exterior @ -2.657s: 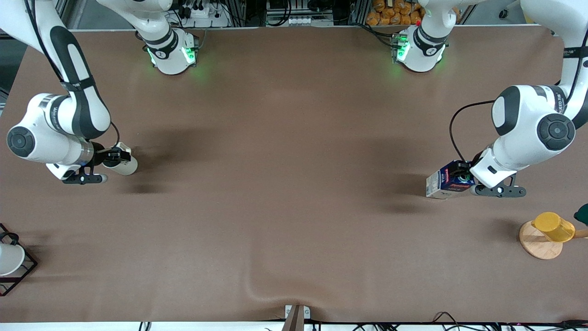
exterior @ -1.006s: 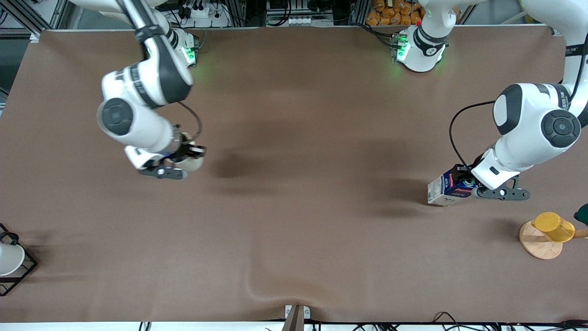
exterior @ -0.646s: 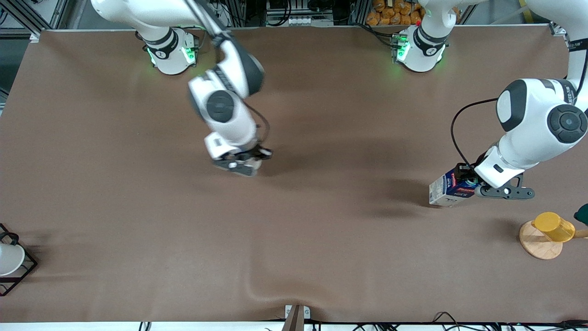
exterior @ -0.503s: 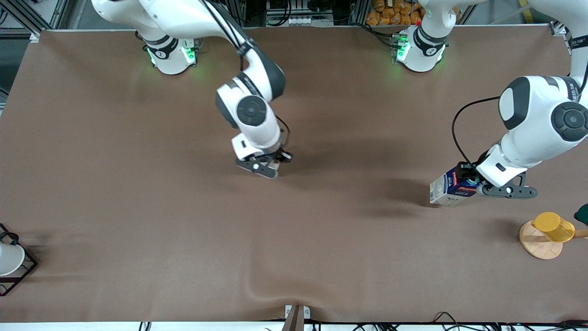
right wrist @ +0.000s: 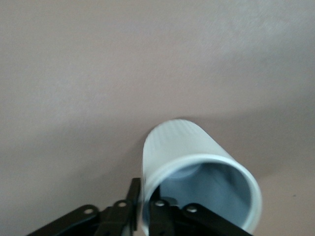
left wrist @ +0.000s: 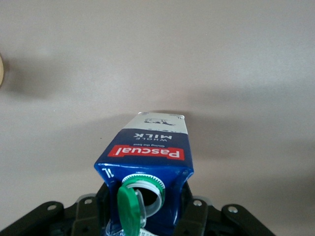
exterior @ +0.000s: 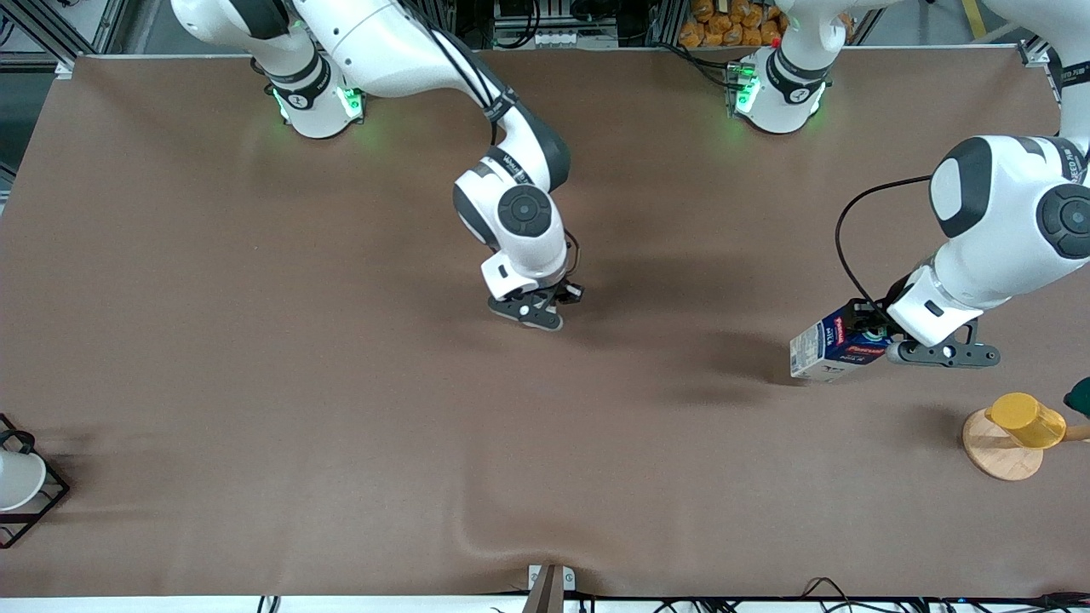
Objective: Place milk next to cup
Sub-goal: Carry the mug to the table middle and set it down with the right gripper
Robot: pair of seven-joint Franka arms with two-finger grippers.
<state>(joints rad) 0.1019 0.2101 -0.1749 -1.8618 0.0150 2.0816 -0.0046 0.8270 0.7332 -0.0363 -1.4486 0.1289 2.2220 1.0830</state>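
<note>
The milk, a dark blue carton with a red band and white lower part, hangs tilted in my left gripper low over the table at the left arm's end. In the left wrist view the milk sits between the jaws of the left gripper, which are shut on its gable top; its green cap is flipped open. My right gripper is over the middle of the table. In the right wrist view the right gripper is shut on the wall of the off-white cup, one finger inside and one outside.
A yellow cup on a round wooden stand stands near the left arm's end, nearer the front camera than the milk. A white cup in a black wire rack stands at the right arm's end. The brown table cover has a wrinkle near the front edge.
My right arm has swept with the cup from the right arm's end of the table to over its middle. My left gripper and the milk have barely shifted.
</note>
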